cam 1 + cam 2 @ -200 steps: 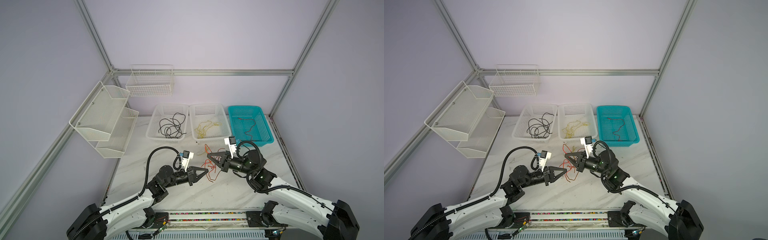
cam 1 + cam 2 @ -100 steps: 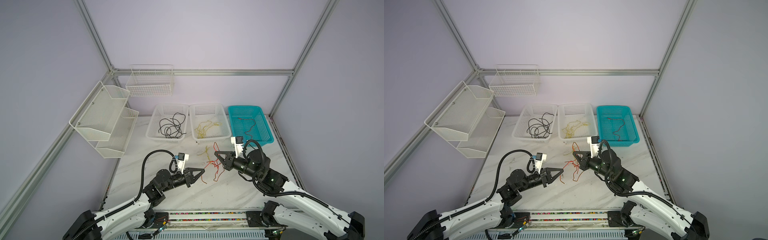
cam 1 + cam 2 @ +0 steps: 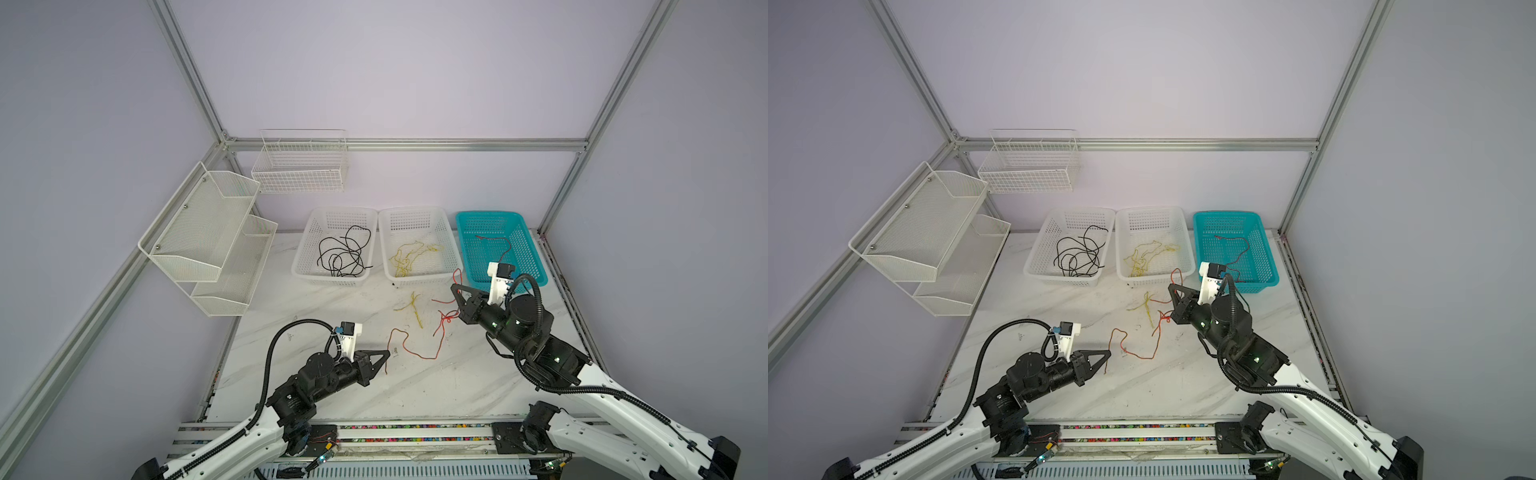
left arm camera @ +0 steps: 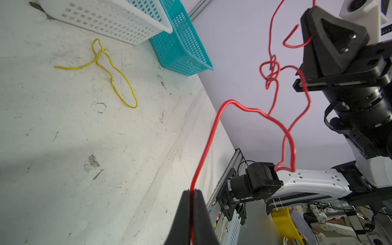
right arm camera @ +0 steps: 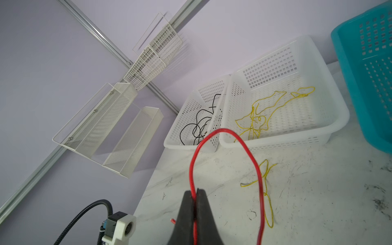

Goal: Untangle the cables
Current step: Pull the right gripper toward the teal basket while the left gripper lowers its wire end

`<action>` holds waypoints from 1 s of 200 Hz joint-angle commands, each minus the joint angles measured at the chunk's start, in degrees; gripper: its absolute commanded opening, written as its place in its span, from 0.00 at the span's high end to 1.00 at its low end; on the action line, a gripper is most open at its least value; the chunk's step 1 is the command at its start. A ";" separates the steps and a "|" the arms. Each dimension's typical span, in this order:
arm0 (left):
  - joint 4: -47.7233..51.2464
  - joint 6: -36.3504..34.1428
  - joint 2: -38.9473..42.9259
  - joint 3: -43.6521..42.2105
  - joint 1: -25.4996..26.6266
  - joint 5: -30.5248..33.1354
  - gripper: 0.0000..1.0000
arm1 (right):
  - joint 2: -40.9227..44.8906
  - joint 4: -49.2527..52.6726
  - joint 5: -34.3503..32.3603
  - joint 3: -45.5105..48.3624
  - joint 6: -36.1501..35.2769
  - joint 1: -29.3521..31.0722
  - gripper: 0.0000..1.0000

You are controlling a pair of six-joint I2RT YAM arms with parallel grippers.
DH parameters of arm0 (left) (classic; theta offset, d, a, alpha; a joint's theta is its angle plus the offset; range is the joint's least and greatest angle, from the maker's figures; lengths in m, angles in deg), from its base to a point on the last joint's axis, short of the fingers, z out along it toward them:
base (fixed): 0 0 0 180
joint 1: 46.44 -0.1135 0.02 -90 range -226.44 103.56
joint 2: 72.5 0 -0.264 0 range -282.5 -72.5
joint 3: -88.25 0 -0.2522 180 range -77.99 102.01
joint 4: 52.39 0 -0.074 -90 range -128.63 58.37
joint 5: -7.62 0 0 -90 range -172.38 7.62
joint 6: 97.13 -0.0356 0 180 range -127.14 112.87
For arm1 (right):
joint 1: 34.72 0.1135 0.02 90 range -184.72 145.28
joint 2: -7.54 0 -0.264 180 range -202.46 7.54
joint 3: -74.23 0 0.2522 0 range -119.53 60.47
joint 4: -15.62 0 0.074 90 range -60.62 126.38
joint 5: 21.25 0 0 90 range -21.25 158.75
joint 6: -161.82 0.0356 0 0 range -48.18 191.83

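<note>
A red-orange cable with a knot point(image 3: 446, 318) point(image 3: 1165, 316) hangs above the marble table between my two grippers. My left gripper point(image 3: 388, 352) point(image 4: 192, 192) is shut on one end of it, low at the front left. At the back right, my right gripper point(image 3: 454, 286) point(image 5: 195, 191) is shut on another red strand, which loops point(image 5: 222, 129) up past its tips. In the left wrist view the knot point(image 4: 270, 72) dangles just below the right gripper. A loose yellow cable point(image 3: 415, 309) point(image 4: 74, 68) lies on the table between them.
Three baskets line the back. A white basket point(image 3: 334, 280) holds black cables point(image 3: 340, 253), and another white basket point(image 3: 415, 282) holds yellow cables point(image 3: 409, 257). The teal basket point(image 3: 490, 214) holds a red cable point(image 3: 494, 239). Wire shelves point(image 3: 208, 232) hang on the left wall.
The grippers have drawn apart, the left toward the front left and the right toward the teal basket. The red cable is stretched out between them, and the yellow cable stayed on the table.
</note>
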 commanded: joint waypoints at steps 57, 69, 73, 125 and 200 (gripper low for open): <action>35.37 -0.57 12.08 5.09 -6.74 19.04 1.00 | 4.57 13.14 -22.42 -3.77 4.12 -2.24 1.00; 37.28 -0.64 12.51 5.87 -8.54 19.12 1.00 | 3.74 15.03 -24.19 -3.78 4.64 -3.17 1.00; 37.49 -0.54 12.53 5.99 -9.03 19.26 1.00 | 3.58 15.32 -24.65 -3.70 4.64 -3.67 1.00; 41.92 0.46 13.42 8.92 -11.87 25.27 1.00 | 2.41 19.74 -25.51 -1.97 3.46 -17.02 1.00; 36.80 0.02 10.88 8.08 -14.45 21.55 1.00 | 0.24 7.72 8.06 4.53 -0.37 -29.15 1.00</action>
